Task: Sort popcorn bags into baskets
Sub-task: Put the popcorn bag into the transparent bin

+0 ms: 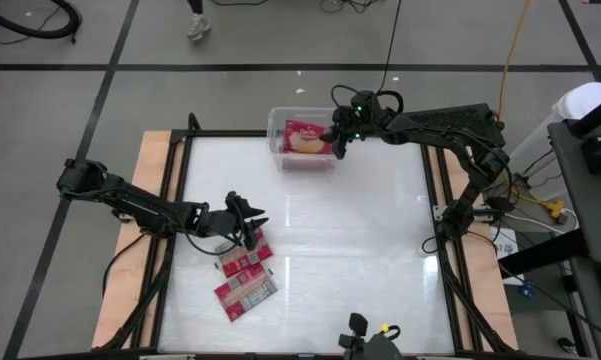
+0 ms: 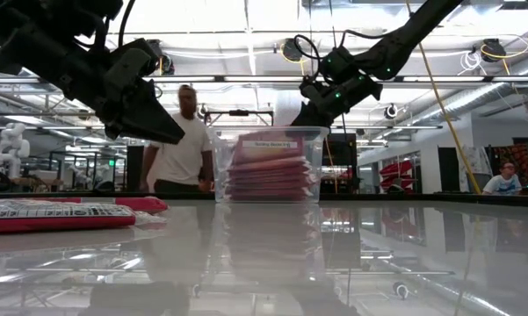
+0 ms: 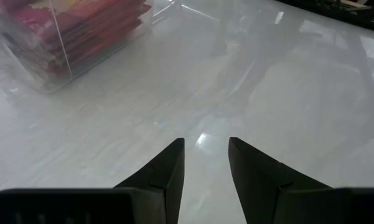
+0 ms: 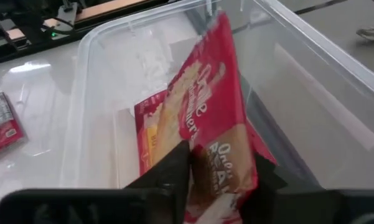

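Observation:
A clear plastic bin (image 1: 302, 141) stands near the table's far edge with a stack of red popcorn bags (image 2: 271, 175) inside. My right gripper (image 1: 340, 140) is over the bin's right side, opening to let go of a red bag with a popcorn picture (image 4: 205, 106). Another bag (image 4: 150, 134) lies in the bin beneath it. Two more bags (image 1: 242, 256) (image 1: 245, 292) lie flat on the table at the near left, label face up. My left gripper (image 1: 250, 225) hovers open just beyond them; nothing is between its fingers (image 3: 168, 168). My right gripper (image 4: 221, 180) has the red bag between its two fingers at one short end (image 4: 221, 158). The bag reaches forward from the fingers over the open bin, its picture face turned up and to one side. I cannot tell whether its far end touches the stack.
The white tabletop (image 1: 360, 250) lies bare between the bin and the loose bags. A black frame and wooden strips (image 1: 155, 160) run along the table's sides. A person (image 2: 183, 140) stands in the room beyond the far edge.

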Tool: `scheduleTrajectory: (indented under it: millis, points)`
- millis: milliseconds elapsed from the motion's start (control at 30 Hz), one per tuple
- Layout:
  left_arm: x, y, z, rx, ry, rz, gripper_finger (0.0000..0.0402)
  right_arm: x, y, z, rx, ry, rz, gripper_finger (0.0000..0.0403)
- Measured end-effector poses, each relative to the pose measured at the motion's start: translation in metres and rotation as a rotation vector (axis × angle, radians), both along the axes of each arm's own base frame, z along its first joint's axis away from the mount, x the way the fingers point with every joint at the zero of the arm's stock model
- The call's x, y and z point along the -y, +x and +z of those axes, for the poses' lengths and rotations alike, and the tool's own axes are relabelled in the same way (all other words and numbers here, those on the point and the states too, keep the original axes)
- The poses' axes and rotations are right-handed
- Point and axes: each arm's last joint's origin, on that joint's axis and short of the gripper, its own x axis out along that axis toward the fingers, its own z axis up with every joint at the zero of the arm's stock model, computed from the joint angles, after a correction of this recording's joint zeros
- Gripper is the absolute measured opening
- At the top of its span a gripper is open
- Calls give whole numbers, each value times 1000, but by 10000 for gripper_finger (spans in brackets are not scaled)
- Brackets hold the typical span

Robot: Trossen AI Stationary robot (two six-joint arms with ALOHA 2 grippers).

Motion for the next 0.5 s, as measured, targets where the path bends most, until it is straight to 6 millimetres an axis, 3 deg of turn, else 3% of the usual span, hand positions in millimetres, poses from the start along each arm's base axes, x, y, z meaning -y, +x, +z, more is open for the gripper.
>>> scheduleTrajectory:
  millis: [133,300,500]
  points:
    - [0,0,0,0,0,0,129,0,-2,6,-7,-32,-45,140]
    - [0,0,0,0,0,0,129,-8,-11,36,38,-132,-73,185]
    - [0,0,0,-2,0,-2,129,-41,-18,70,75,-157,-14,203]
